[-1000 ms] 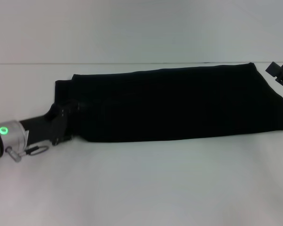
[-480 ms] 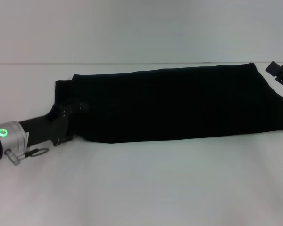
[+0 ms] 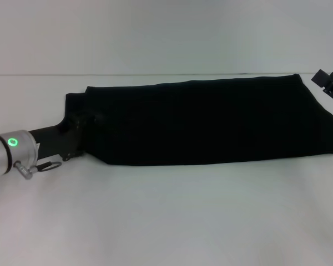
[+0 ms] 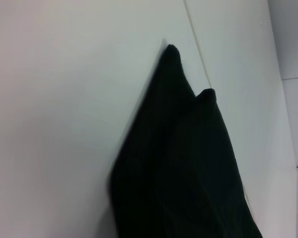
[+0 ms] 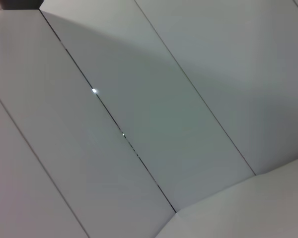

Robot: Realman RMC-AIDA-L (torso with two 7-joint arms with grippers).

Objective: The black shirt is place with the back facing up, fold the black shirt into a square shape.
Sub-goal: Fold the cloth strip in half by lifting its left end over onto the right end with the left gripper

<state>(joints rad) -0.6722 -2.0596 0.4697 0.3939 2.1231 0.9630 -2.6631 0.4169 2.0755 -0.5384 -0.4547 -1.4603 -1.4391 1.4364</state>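
Head view: left pincer (image 3: 80, 136) is pushed further into the black shirt (image 3: 211, 122) end than 1.0 s ago; finger state cannot be told. Right pincer (image 3: 328, 83) is parked at far right. End fold is judged imminent.

Black cloth, white surroundings, one green light.

You have the black shirt (image 3: 211, 122) showing as plain, unbroken black from end to end in the head view, with no print or pattern on the side you see; in the left wrist view (image 4: 188, 168) it reads the same flat black. The table (image 3: 166, 221) under it is plain white, and the wall (image 3: 155, 33) behind is a pale grey-white. Your left arm (image 3: 14, 147) is silver with black bands and carries a glowing green ring light; the left gripper (image 3: 72, 136) is black. The right gripper (image 3: 330, 83) is black too. The right wrist view gives you pale grey panels (image 5: 139, 99) crossed by thin dark seams.
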